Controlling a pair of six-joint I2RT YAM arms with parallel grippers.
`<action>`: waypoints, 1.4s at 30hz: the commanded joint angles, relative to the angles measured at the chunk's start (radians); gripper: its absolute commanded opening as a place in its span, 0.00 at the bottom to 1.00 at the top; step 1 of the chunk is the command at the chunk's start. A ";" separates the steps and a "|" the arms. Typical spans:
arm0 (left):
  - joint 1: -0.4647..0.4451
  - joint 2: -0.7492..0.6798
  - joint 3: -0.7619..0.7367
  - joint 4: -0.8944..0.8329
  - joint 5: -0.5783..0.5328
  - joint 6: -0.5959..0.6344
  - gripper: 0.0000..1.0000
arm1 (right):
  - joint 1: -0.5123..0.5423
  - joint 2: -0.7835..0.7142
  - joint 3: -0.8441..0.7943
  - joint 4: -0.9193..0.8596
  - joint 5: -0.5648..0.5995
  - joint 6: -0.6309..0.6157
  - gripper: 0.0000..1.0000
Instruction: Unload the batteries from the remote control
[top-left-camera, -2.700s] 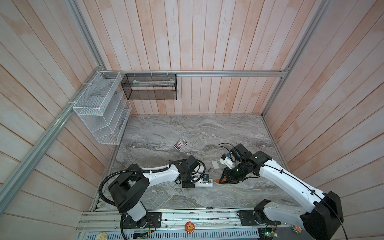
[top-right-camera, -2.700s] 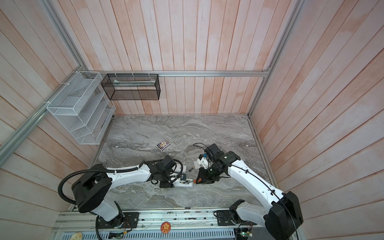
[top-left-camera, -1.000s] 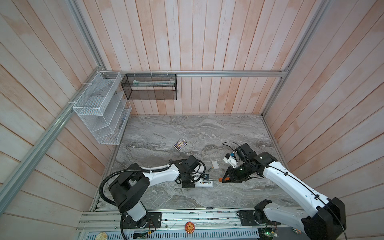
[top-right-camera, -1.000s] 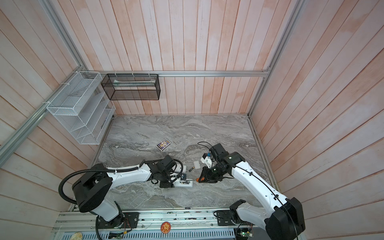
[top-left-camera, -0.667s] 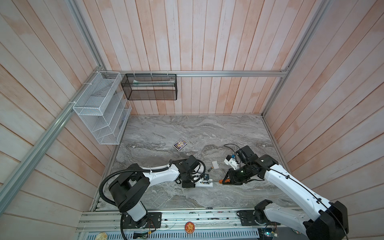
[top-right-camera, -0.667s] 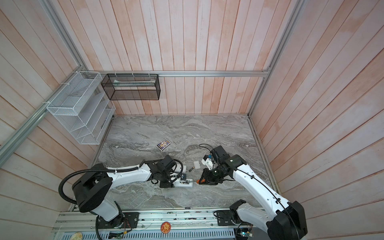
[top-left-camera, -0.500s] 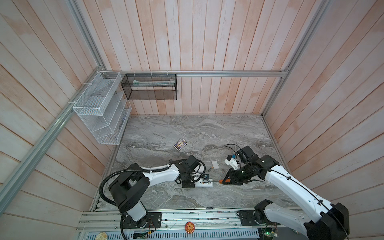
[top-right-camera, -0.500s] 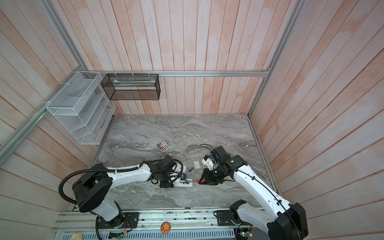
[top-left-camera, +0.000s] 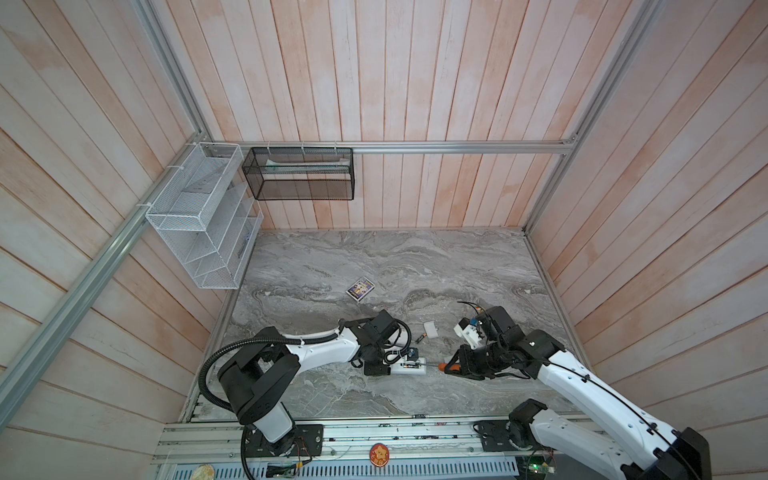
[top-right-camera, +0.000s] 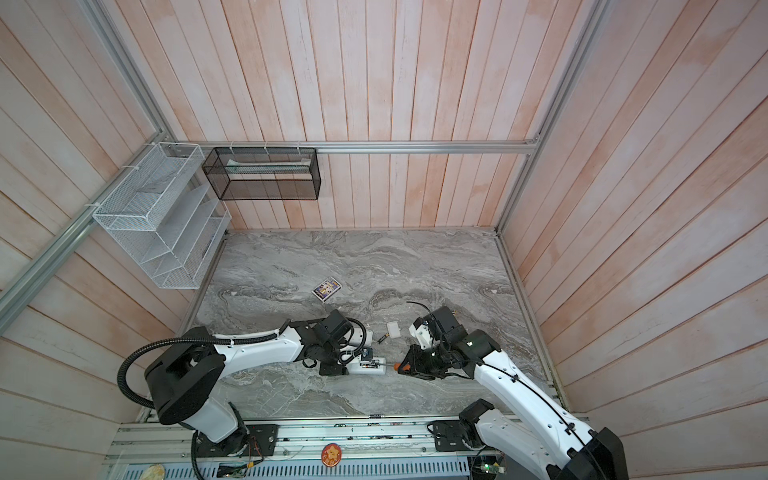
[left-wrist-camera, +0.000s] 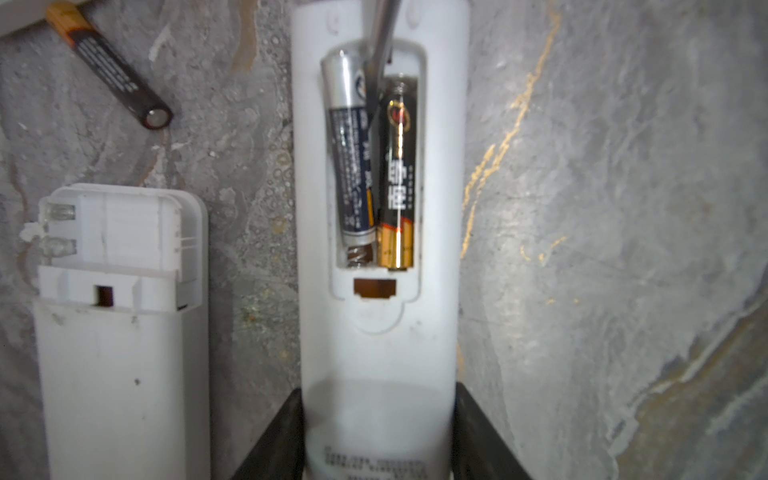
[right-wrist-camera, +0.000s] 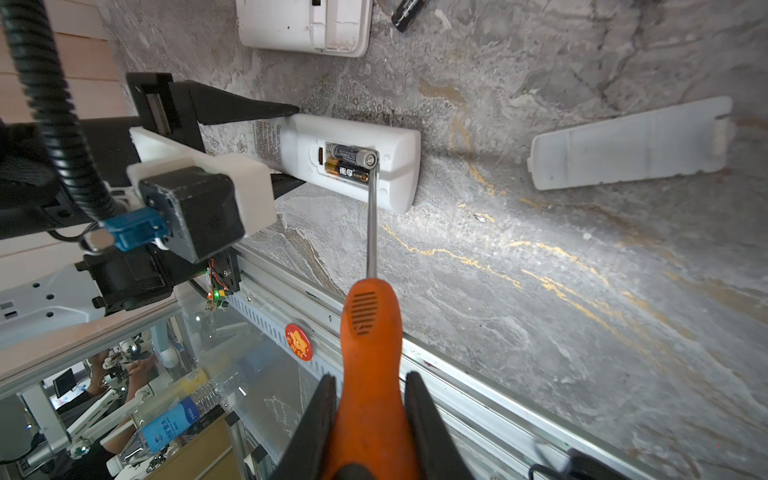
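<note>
A white remote control (left-wrist-camera: 378, 332) lies back up near the table's front, with my left gripper (left-wrist-camera: 378, 390) shut on its printed end. Its compartment is uncovered and holds two batteries: a silver-blue one (left-wrist-camera: 351, 145), lifted at one end, and a black-gold one (left-wrist-camera: 397, 174) lying flat. My right gripper (right-wrist-camera: 369, 378) is shut on an orange-handled screwdriver (right-wrist-camera: 370, 324), whose tip rests at the raised end of the silver-blue battery (right-wrist-camera: 351, 153). In both top views the remote (top-left-camera: 409, 368) (top-right-camera: 370, 368) lies between the two grippers. A loose battery (left-wrist-camera: 112, 66) lies on the table nearby.
A second white remote (left-wrist-camera: 120, 332), its compartment uncovered, lies beside the held one. A white cover plate (right-wrist-camera: 627, 141) rests on the marble behind them. A small card box (top-left-camera: 360, 289) sits mid-table. Wire racks (top-left-camera: 199, 224) hang on the left wall. The metal rail (top-left-camera: 374, 432) runs along the front.
My right gripper and the screwdriver have shifted slightly toward the front edge, with the shaft still pointing into the remote. The left arm and the remote have stayed put.
</note>
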 joint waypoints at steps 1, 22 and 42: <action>-0.010 0.109 -0.059 -0.039 0.004 0.002 0.00 | 0.029 -0.008 -0.026 0.075 -0.014 0.084 0.00; -0.009 0.099 -0.065 -0.038 0.001 0.003 0.00 | 0.001 0.152 0.148 -0.053 0.057 -0.088 0.00; -0.009 0.102 -0.061 -0.036 0.000 0.001 0.00 | -0.104 0.156 0.326 -0.202 0.105 -0.241 0.00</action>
